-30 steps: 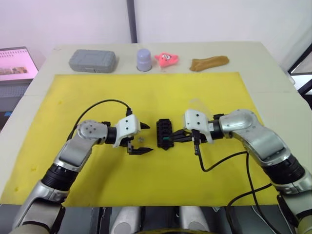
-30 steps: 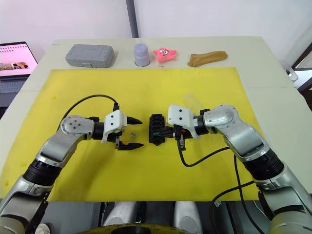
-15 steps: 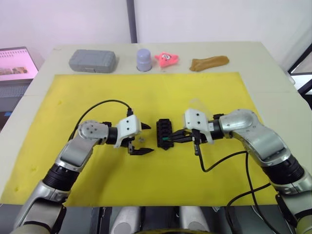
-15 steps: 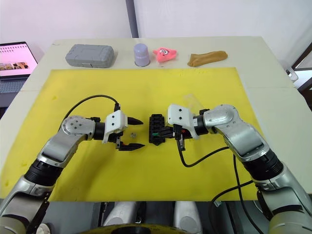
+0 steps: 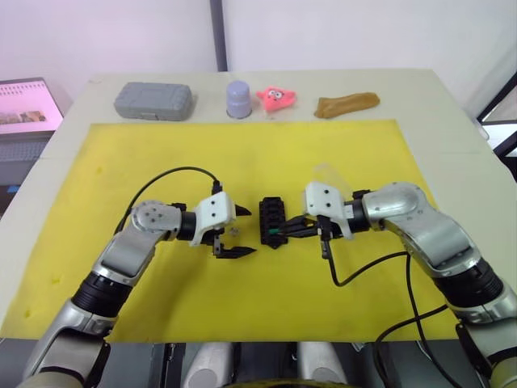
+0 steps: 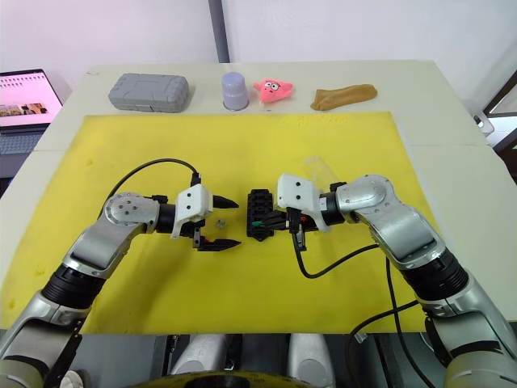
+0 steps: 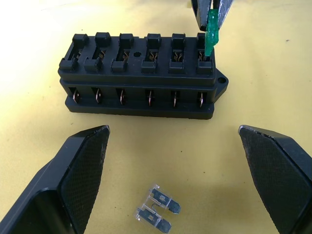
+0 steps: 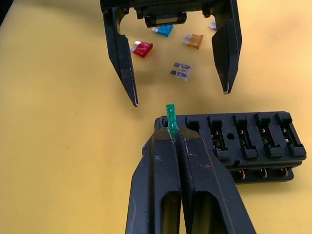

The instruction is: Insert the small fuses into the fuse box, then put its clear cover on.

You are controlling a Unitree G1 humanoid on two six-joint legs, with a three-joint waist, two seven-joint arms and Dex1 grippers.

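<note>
Moved: the left gripper (image 5: 239,232) has slid a little closer to the small black plastic fuse box (image 5: 272,221).
Left gripper: wide open, holding nothing, a clear grey fuse (image 7: 158,210) lying between its fingers.
Right gripper (image 8: 174,132): pinched tight on a thin green fuse (image 7: 211,35), at the box's end slot.

Grey case (image 5: 153,100), lavender cup (image 5: 238,99), pink toy (image 5: 276,99) behind yellow mat (image 5: 121,153), laptop to its left.

The left gripper (image 5: 237,232) has edged slightly closer to the fuse box (image 5: 272,221).
</note>
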